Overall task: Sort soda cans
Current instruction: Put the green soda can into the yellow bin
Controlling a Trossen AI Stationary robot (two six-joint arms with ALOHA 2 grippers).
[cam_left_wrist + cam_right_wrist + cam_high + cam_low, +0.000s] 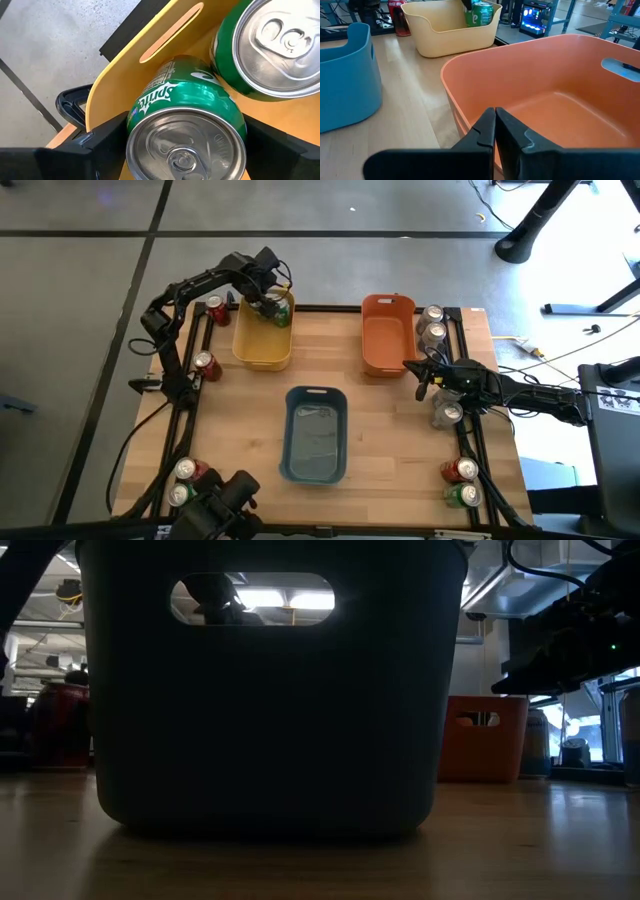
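Upper left of the high view: a green can (187, 135) is clamped upright in the left gripper (272, 302) jaws, inside the yellow bin (262, 345), beside a second green can (270, 47). Right gripper (495, 131) closed, empty, at the orange bin (560, 95).

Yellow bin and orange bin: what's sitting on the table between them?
Nothing. In the high view, bare wooden table runs between the yellow bin and the orange bin. The blue bin sits nearer the front, not between them.
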